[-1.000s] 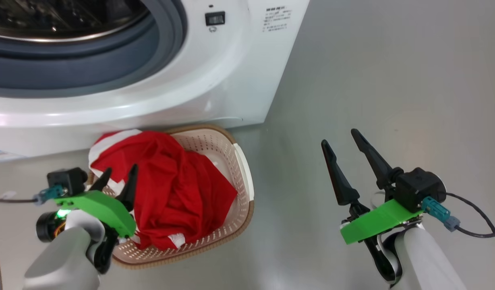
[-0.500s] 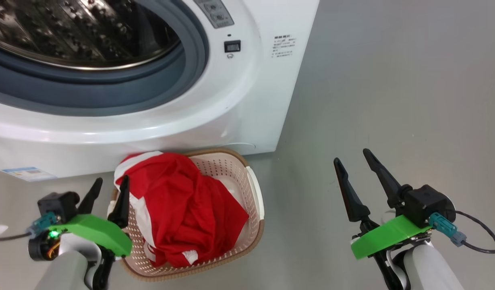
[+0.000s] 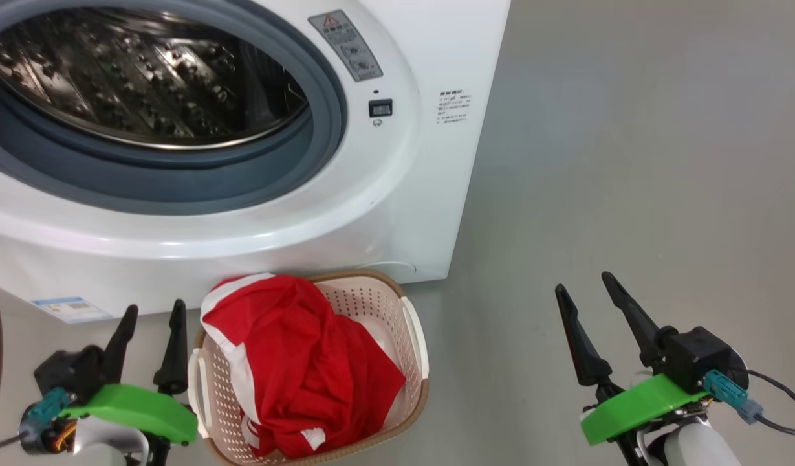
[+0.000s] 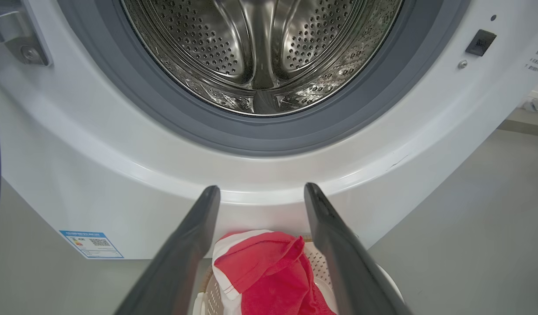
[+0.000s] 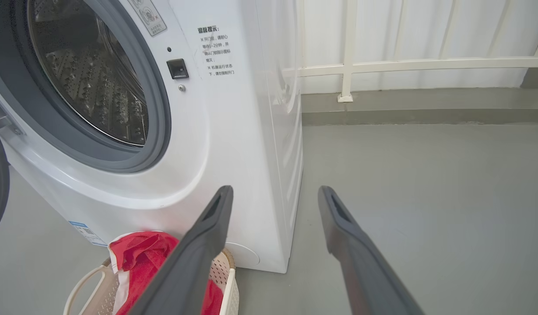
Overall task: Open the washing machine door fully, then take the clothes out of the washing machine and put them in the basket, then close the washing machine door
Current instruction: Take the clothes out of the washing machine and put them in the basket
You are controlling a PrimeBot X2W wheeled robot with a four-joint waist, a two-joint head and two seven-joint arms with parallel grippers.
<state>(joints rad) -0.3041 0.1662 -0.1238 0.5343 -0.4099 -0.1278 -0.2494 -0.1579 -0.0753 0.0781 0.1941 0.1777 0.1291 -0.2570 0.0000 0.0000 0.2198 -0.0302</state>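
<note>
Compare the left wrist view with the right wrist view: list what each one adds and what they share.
Left wrist view adds: a straight look into the steel drum, down to its back ribs, framed by the open left gripper.
Right wrist view adds: the machine's side panel, a white railing behind it, a warning sticker and the open right gripper.
Both share: the washing machine, its grey ring, the blue label, and the red clothes in the basket.
</note>
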